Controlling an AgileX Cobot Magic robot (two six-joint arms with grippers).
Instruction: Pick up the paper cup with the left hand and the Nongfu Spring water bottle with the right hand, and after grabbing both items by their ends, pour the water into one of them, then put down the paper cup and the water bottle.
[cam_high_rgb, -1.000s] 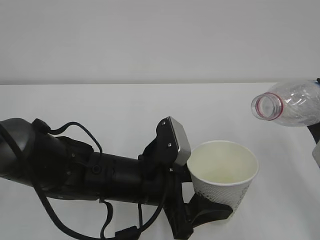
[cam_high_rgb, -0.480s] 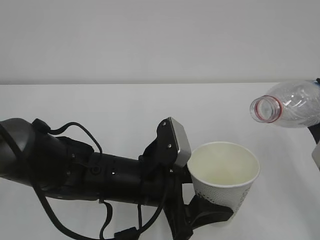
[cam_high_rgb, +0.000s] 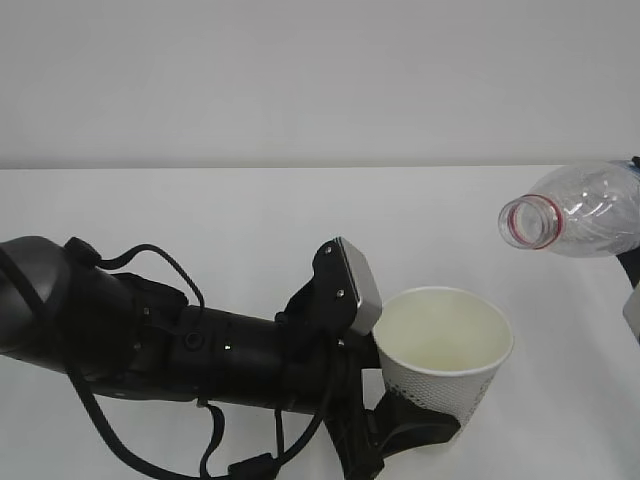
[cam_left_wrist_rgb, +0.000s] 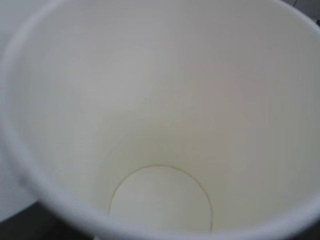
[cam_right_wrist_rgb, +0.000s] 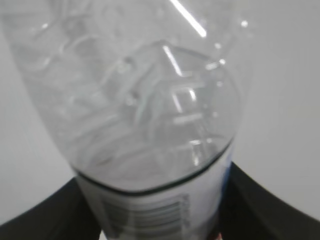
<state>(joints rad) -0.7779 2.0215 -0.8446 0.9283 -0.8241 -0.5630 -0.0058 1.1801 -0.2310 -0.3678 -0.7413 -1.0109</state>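
White table (cam_high_rgb: 200, 210) beneath a plain pale wall (cam_high_rgb: 300, 80), seen from the exterior camera at a downward slant. The bulky black left arm (cam_high_rgb: 150, 345), with looped cables and a grey rectangular block (cam_high_rgb: 357, 285) near its wrist, reaches in from the left edge toward the lower centre. The left hand (cam_high_rgb: 410, 425) is clamped on the lower wall of the paper cup (cam_high_rgb: 445, 345) — its black fingers wrap the dotted, embossed base, and the cup stands slightly tilted with its mouth open upward and toward the camera. The left wrist camera looks straight down into the cup (cam_left_wrist_rgb: 160, 115): white inner wall and round bottom disc, with no liquid discernible. At the upper right the Nongfu Spring water bottle (cam_high_rgb: 580, 212) lies nearly horizontal in the air, its uncapped mouth with the red neck ring pointing left; it is above and to the right of the cup rim, apart from it. The right hand is closed on the bottle's labelled end (only dark jaw edges show at the lower corners of the right wrist view, flanking the bottle (cam_right_wrist_rgb: 145, 115)). A barcode is visible on the label — the clear ribbed body extends toward the camera; whether water remains inside cannot be told.
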